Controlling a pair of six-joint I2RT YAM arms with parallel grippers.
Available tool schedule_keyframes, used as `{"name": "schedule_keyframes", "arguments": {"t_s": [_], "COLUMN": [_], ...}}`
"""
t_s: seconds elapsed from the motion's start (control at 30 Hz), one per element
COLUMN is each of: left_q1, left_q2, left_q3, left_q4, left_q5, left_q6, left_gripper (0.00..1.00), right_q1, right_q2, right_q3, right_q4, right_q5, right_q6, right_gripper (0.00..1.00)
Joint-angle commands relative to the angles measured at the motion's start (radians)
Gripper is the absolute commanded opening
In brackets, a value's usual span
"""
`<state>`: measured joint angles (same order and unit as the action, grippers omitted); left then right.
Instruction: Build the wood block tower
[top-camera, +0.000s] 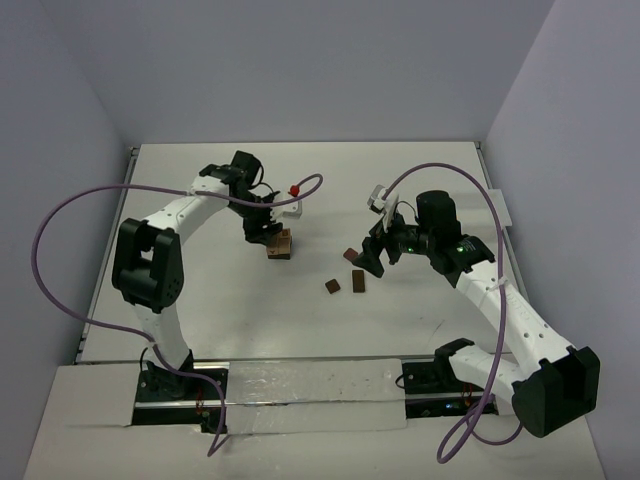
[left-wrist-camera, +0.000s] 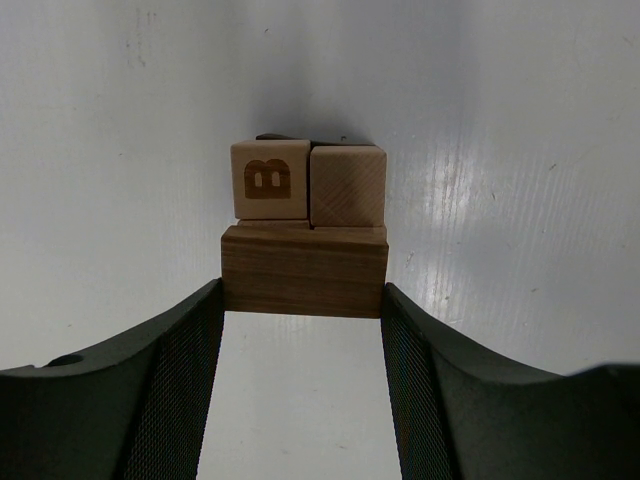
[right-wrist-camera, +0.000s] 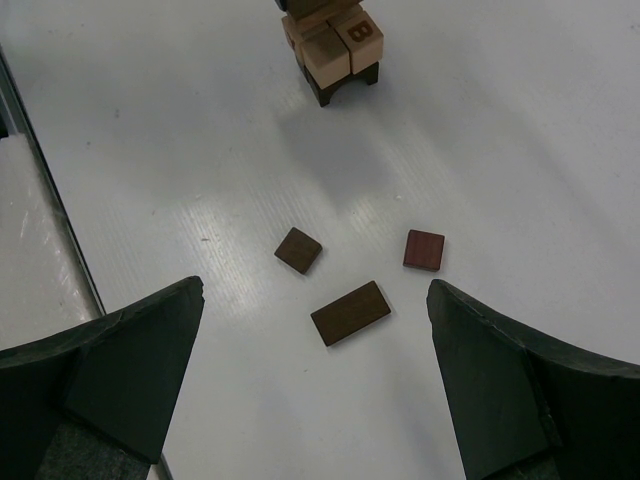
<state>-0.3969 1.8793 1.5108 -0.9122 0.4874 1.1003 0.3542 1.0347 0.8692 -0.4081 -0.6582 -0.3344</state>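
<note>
Setting: white table (top-camera: 210, 300), pale walls on three sides.

Item 1: wood block tower (top-camera: 280, 246), left of table centre. It has a dark base, with a light cube lettered B (left-wrist-camera: 269, 178) and a plain light cube (left-wrist-camera: 347, 186) side by side above it.

Item 2: mid-brown block (left-wrist-camera: 303, 272), over the two cubes; contact with them cannot be told.

Item 3: left gripper (left-wrist-camera: 302, 305), clamped on both ends of the mid-brown block.

Item 4: three loose pieces right of the tower: dark square (right-wrist-camera: 298, 250), dark long slab (right-wrist-camera: 350, 313), reddish square (right-wrist-camera: 424, 250).

Item 5: right gripper (top-camera: 372, 258), jaws spread wide and empty, above the loose pieces.
</note>
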Motion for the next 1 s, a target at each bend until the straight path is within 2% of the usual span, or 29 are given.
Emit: {"name": "schedule_keyframes", "arguments": {"t_s": [0.0, 0.27, 0.6, 0.83, 0.87, 0.9, 0.97], "left_q1": [-0.005, -0.005, -0.007, -0.008, -0.008, -0.008, -0.008], "left_q2": [0.003, 0.009, 0.015, 0.009, 0.005, 0.004, -0.004], "left_q3": [-0.012, -0.025, -0.025, -0.024, -0.023, -0.023, -0.011], "left_q4": [0.028, 0.038, 0.044, 0.035, 0.033, 0.033, 0.024], "left_q5": [0.012, 0.000, -0.003, 0.008, 0.014, 0.014, 0.016], "left_q6": [-0.011, -0.015, -0.019, -0.010, -0.010, -0.008, -0.007], "left_gripper": [0.27, 0.33, 0.46, 0.67, 0.77, 0.78, 0.92], "right_q1": [-0.007, -0.007, -0.006, -0.005, -0.007, -0.008, -0.006], "right_q2": [0.007, 0.013, 0.018, 0.021, 0.021, 0.021, 0.023], "right_q3": [0.029, 0.028, 0.027, 0.028, 0.030, 0.031, 0.037], "right_q4": [0.032, 0.034, 0.034, 0.032, 0.029, 0.029, 0.021], "right_q5": [-0.008, -0.008, -0.011, -0.012, -0.011, -0.011, -0.010], "right_q6": [-0.010, -0.012, -0.015, -0.021, -0.023, -0.023, -0.032], "right_gripper": [1.00, 1.00, 1.00, 1.00, 1.00, 1.00, 1.00]}}
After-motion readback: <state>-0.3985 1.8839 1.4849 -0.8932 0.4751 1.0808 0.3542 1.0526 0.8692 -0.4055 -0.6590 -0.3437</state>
